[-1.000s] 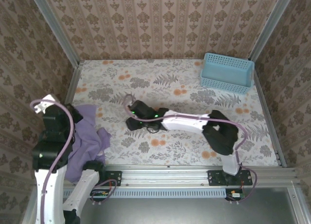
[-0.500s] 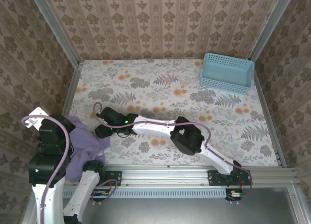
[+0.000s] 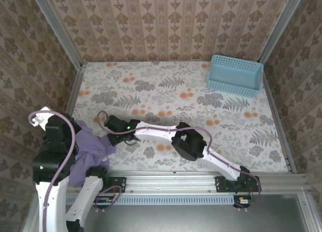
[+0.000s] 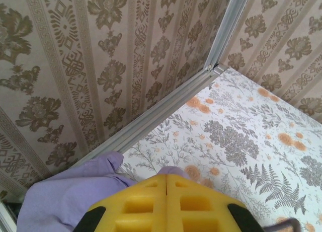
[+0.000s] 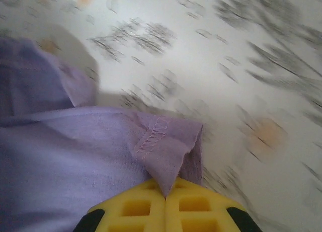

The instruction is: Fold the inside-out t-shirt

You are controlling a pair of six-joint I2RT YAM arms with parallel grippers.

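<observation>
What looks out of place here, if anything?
The lavender t-shirt lies crumpled in a heap at the near left corner of the table and seems to spill over its near edge, rather than lying spread flat. The right hand is shut on a hemmed edge of it.

Near-left on table (image 3: pixel 166 91), t-shirt (image 3: pixel 93 150); basket (image 3: pixel 235 75) far-right.

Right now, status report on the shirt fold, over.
Left end effector shut on t-shirt. Right end effector shut on its hem. Cloth bunched near-left. Blue basket far right, not obstructing.
</observation>
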